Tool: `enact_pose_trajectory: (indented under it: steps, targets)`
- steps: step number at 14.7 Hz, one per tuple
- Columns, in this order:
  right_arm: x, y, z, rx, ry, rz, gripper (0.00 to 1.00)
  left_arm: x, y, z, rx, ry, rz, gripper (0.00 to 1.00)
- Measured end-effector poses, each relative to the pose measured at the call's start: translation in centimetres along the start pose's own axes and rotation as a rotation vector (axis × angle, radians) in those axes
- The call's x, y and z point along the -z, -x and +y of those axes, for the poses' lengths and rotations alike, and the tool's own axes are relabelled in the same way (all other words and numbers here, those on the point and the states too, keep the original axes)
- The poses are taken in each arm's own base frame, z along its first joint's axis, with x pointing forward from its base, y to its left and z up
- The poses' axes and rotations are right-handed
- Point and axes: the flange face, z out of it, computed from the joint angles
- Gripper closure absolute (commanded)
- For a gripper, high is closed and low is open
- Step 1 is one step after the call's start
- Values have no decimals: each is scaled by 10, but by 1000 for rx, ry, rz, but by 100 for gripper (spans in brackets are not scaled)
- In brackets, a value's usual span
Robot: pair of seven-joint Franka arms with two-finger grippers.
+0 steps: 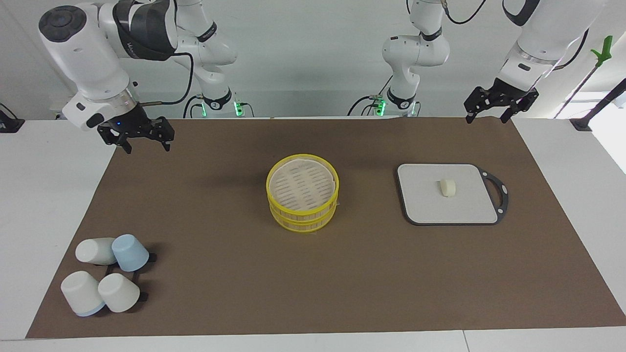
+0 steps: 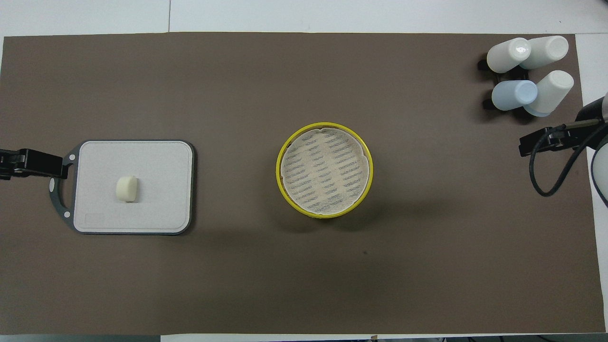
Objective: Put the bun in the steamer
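Bun (image 1: 447,187) lies on the flat grey board (image 1: 425,205), about mid-board, untouched; the board sits on the brown mat (image 1: 220,293) toward the left arm's end of the table, its black handle (image 1: 498,195) pointing to that end. Steamer (image 1: 302,198) stands at the middle of the mat, well apart from the board, two yellow-rimmed tiers stacked, a pale liner sheet (image 2: 325,168) visible over the slatted bottom from overhead. Left gripper (image 1: 487,113) hangs in the air over the mat's short edge at the left arm's end, about midway along it, fingers spread apart and holding nothing; it is clear of the bun and board. Right gripper (image 1: 145,143) hangs over the mat's short edge at the right arm's end, about midway along it, fingers likewise parted and empty. Four cups (image 1: 105,274), three white and one pale blue, rest clustered on a small black rack at the right arm's end, farther from the robots than the steamer.
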Motion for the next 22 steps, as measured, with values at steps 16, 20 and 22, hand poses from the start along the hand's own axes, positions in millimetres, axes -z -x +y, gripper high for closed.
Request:
enact_pose_trajectory:
  steps: [16, 20, 22]
  targets:
    - [-67, -37, -416, -205, -54, 57, 3, -224, 10, -22, -32, 3, 22, 0]
    - [-93, -31, -462, -234, -80, 82, 3, -264, 2, -20, -58, -8, 36, 0]
    - [-101, -29, -473, -226, -86, 88, 3, -277, -3, -21, -92, -13, 38, 0]
